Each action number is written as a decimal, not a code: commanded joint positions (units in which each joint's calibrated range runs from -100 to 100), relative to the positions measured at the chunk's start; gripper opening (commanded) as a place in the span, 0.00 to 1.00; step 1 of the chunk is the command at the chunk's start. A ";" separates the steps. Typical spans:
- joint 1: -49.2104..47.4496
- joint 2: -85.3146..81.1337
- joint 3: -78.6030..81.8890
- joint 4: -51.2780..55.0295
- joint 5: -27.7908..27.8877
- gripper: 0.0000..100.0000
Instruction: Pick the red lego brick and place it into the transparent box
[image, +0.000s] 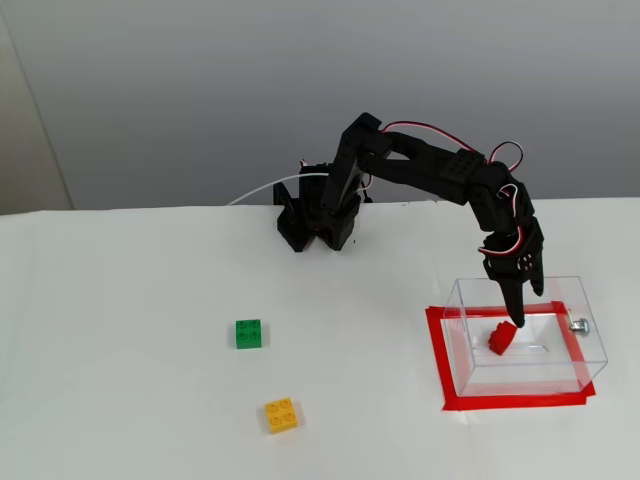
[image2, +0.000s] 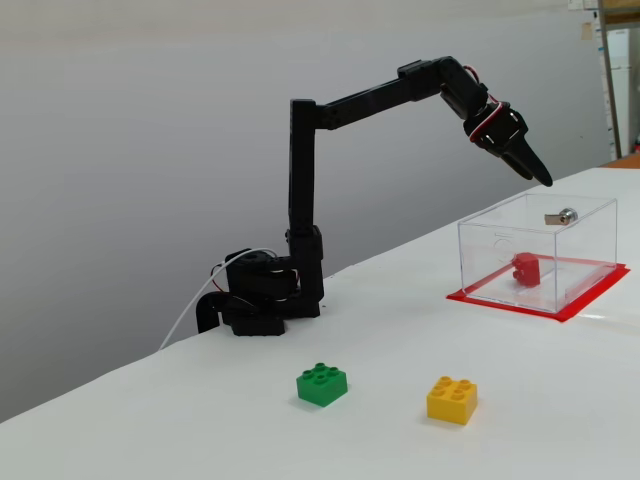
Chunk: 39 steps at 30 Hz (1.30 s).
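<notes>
The arm's gripper (image: 519, 315) hangs above the open top of the transparent box (image: 590, 335) at the right of both fixed views, tips pointing down; the fingers carry nothing, and the gripper is part open, with a gap between the tips. The red lego brick (image: 499, 337) is inside the box, tilted on one edge and clear of the gripper; the side-on view places it low in the box near the floor (image2: 525, 269), though contact with the floor cannot be confirmed. The box (image2: 480, 245) sits within a red tape rectangle (image: 436, 350) on the white table (image: 120, 340), with a small silver knob (image: 579, 325) on its right wall. The green brick (image: 248, 333) lies left of centre in the frame, well apart from the box, and the yellow brick (image: 281, 414) lies near it toward the lower edge. The arm's base (image: 318, 218) stands at upper centre, with a white cable (image: 262, 190) leading off to its left.
</notes>
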 joint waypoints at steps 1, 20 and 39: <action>0.14 -1.25 -1.91 0.12 -0.14 0.26; 17.66 -20.59 3.42 1.17 0.39 0.01; 41.69 -57.51 41.94 0.30 -0.08 0.01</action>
